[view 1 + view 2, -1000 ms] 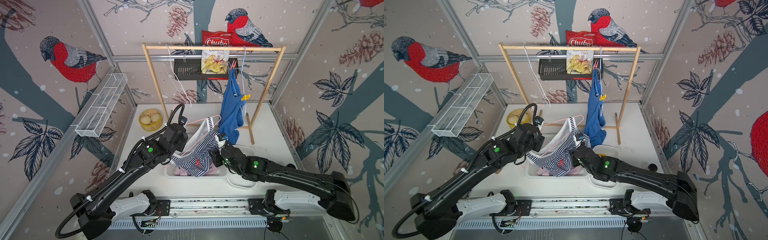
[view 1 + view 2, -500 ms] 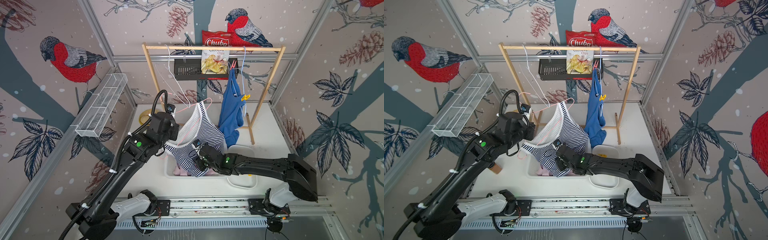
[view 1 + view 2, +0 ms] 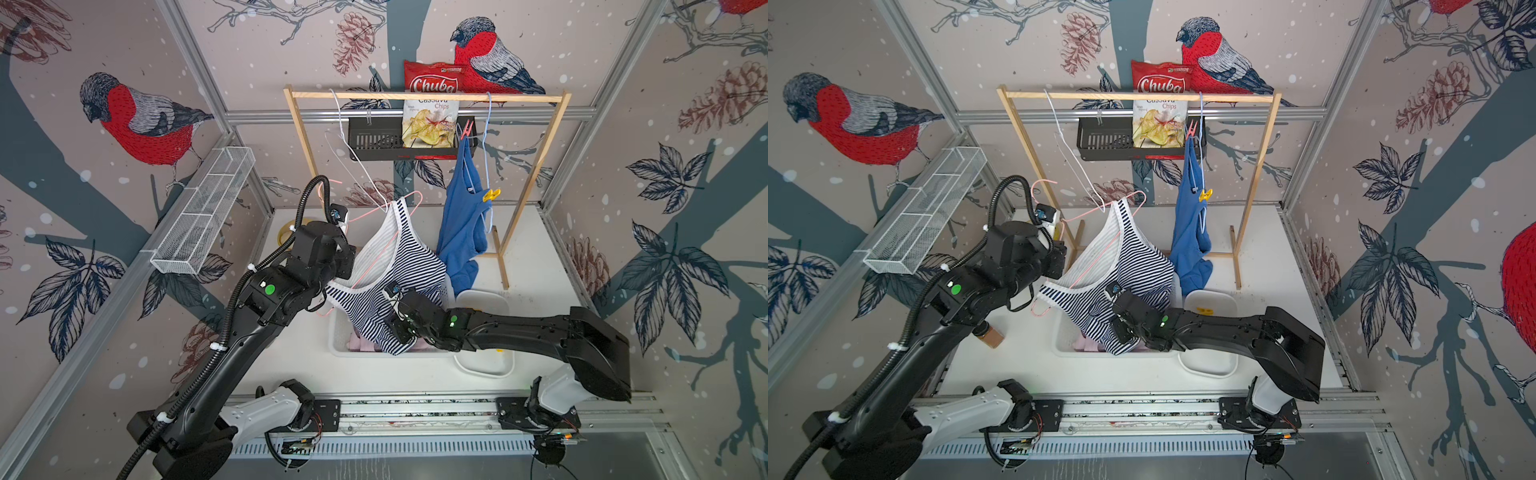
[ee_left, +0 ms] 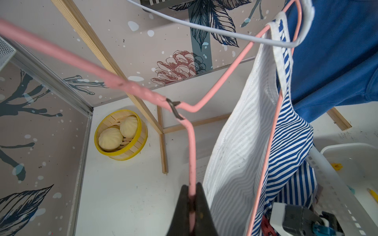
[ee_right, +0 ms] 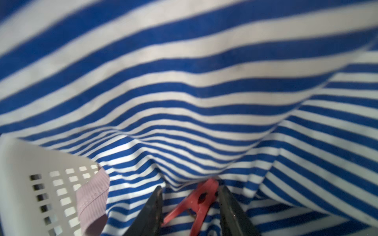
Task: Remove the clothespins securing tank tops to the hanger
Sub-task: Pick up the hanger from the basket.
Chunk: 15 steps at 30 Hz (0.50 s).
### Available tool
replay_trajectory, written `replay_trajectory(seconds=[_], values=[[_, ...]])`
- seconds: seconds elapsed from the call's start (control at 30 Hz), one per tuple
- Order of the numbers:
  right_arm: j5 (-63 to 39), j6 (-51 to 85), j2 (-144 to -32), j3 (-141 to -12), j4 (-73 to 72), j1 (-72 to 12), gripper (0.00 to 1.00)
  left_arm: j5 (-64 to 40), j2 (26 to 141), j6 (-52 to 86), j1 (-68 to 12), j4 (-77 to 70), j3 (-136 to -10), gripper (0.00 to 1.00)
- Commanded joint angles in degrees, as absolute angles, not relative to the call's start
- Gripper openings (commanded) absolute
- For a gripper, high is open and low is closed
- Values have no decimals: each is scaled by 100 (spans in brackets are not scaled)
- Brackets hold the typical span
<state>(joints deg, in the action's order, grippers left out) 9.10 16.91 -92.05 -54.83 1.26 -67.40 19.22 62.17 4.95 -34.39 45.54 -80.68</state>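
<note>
Two jobs at once. Far left: pinches the pink wire hanger (image 4: pixel 190 143) in the left gripper (image 4: pixel 192 187), fingers (image 4: pixel 184 204) fully closed on the wire, and holds it up above the white table (image 3: pixel 540 257). Carries the striped tank top (image 3: pixel 399 266) draped on that hanger, hem trailing into the white perforated basket (image 3: pixel 334 332) beside a pale pink top (image 5: pixel 92 194). Further right: brings the right gripper around a red clothespin (image 5: pixel 199 201), not yet gripping, fingers about half apart, one on each side of it, close against the striped cloth; cannot tell whether the peg bites the fabric. Right again: shows the blue tank top (image 3: pixel 461 224) hanging at the wooden rack (image 3: pixel 428 96), pinned by an upper red clothespin (image 3: pixel 467 129) and a yellow clothespin (image 3: pixel 492 194). Holds a loose yellow clothespin (image 3: pixel 1204 311) in the white tray (image 3: pixel 1208 361). Around: wire basket (image 3: pixel 203 216) on the left wall, bamboo steamer (image 4: pixel 120 137) with two buns (image 4: pixel 110 139), chips bag (image 3: pixel 430 124) in a black rack (image 3: pixel 374 141) at the back, bullfinch wallpaper (image 3: pixel 145 124).
</note>
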Motion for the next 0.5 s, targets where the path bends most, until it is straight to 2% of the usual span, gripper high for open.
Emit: replay_trajectory(seconds=[0.0, 0.33, 0.47], values=[[982, 1776, -9437, -5713, 451, -6757, 46, 1933, 6187, 466, -3440, 4481, -8169, 0], [1129, 2081, -9352, -5593, 659, -6777, 45, 1912, 6161, 467, -3438, 4483, -8227, 0], [1108, 2035, -9480, -5687, 738, -6798, 37, 1872, 6135, 483, -3441, 4472, -8252, 0]])
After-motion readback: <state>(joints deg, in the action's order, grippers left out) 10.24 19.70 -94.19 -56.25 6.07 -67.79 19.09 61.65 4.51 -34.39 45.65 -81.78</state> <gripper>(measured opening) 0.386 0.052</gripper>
